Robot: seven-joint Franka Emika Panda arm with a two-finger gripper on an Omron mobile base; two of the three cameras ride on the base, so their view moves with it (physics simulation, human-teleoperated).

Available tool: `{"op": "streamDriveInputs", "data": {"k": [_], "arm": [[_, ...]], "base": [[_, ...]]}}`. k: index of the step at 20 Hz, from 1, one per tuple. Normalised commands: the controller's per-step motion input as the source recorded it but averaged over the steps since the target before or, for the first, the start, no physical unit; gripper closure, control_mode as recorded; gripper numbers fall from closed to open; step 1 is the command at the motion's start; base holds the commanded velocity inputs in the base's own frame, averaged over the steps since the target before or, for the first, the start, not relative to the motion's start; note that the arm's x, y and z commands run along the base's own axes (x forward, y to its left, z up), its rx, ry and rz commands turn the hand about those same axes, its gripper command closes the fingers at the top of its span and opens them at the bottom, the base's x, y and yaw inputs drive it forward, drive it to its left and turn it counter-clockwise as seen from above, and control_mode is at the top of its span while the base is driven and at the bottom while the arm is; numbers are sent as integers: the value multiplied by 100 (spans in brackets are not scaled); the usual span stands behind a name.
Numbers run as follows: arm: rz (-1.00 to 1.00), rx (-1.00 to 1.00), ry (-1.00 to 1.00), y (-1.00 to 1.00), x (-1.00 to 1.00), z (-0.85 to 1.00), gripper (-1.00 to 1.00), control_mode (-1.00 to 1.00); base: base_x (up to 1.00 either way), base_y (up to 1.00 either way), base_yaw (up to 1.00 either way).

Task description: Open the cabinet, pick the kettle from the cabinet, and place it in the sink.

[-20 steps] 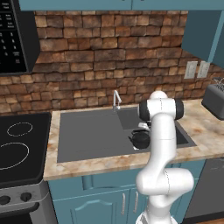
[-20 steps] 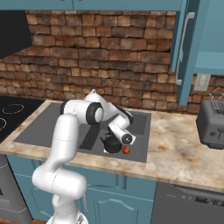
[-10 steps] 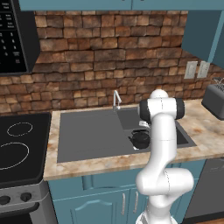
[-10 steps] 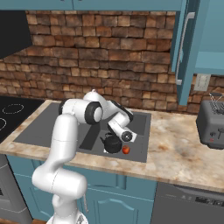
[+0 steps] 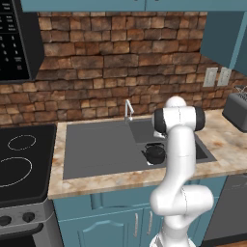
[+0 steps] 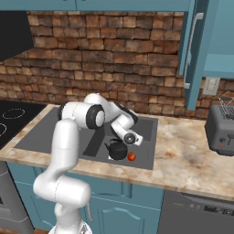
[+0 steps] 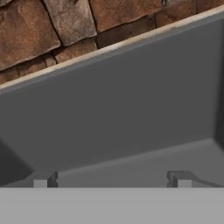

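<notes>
Gripper (image 7: 111, 179): two finger tips stand well apart with nothing between them, facing the grey wall of the sink (image 7: 109, 109). One kettle (image 6: 117, 149) sits upright on the sink floor near its front edge, right of the middle, just below the hand. One small red object (image 6: 131, 156), possibly a fruit, lies beside it. One cabinet (image 6: 194, 50) door hangs open. One toaster (image 6: 221, 129) stands on the counter (image 6: 183, 160). No legible writing appears.

Our arm folds forward and down, elbow high, wrist bent low. Our gripper (image 7: 111, 179) appears spread, fingertips (image 7: 41, 181) wide apart with nothing between them.
</notes>
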Motion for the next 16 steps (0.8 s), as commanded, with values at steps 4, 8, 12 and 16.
{"op": "streamDriveInputs", "data": {"k": [4,8,12,16], "arm": [[-10,-7,5,-2,-6,17,-100,-100],[-8,-5,3,0,-12,16,-100,-100],[-7,-1,5,0,-22,19,-100,-100],[-8,0,12,-11,-24,19,-100,-100]], "base": [[0,0,0],[0,0,0],[0,0,0],[0,0,0]]}}
